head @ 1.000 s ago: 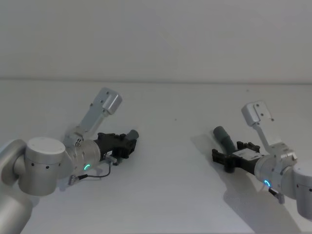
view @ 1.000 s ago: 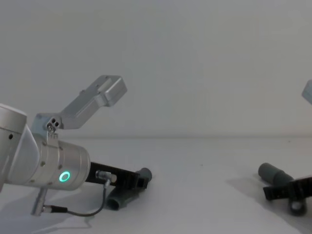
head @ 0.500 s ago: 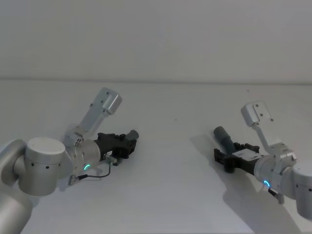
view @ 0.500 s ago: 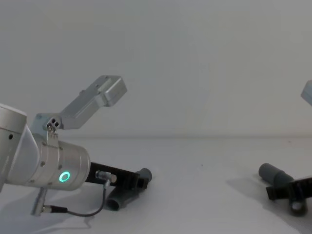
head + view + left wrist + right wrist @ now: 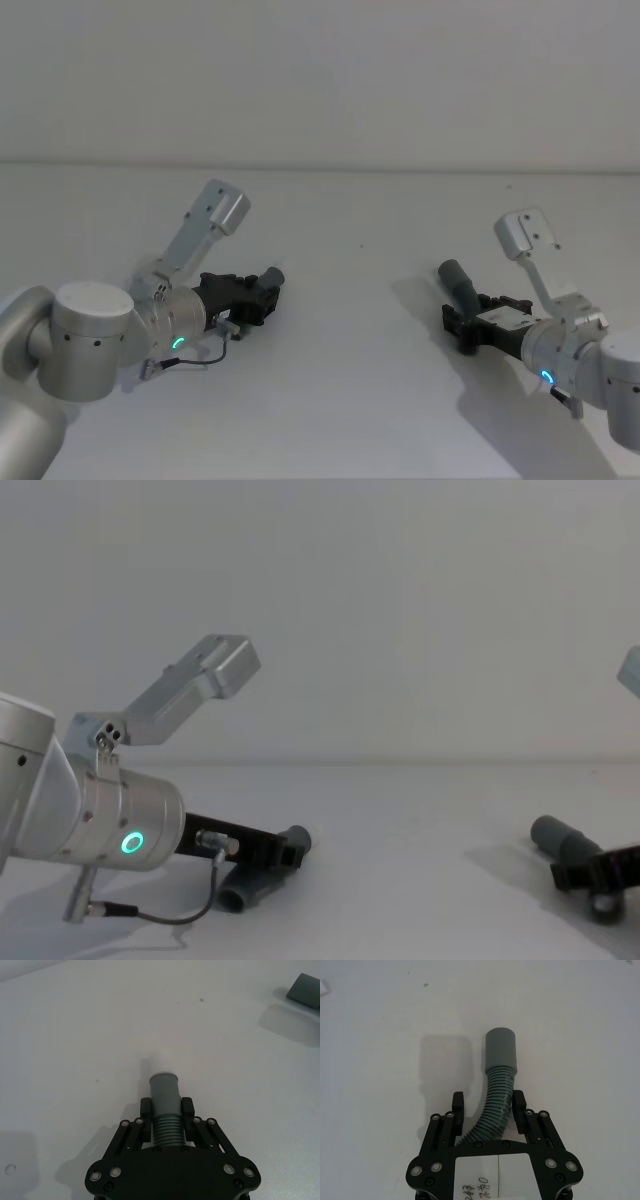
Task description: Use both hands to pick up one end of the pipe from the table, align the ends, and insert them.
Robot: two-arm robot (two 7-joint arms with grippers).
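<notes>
On the white counter (image 5: 350, 390), left side, your left gripper (image 5: 167, 1110) sits low with its fingers (image 5: 146, 1111) closed tight on the ribbed part of the left hose (image 5: 165, 1130), just behind its smooth grey cuff (image 5: 164, 1091). That cuff sticks out past the fingertips and ends in a plain grey rim (image 5: 161, 1062). In the chest view the same hose (image 5: 245, 890) curves down from the fingers, lower end at the counter, cuffed end pointing toward the middle. Over on the right side, your right gripper (image 5: 489, 1102) is low too, fingers (image 5: 458, 1105) spread either side of the right hose (image 5: 497, 1105) and not clamped. There's a clear gap on one side, and the ribbed part runs close against the other finger. Its wide cuff (image 5: 500, 1050) lies ahead of the fingertips, pointing away from the robot and a bit toward the left; you can't tell if it rests on the counter. The two hoses are well apart.
</notes>
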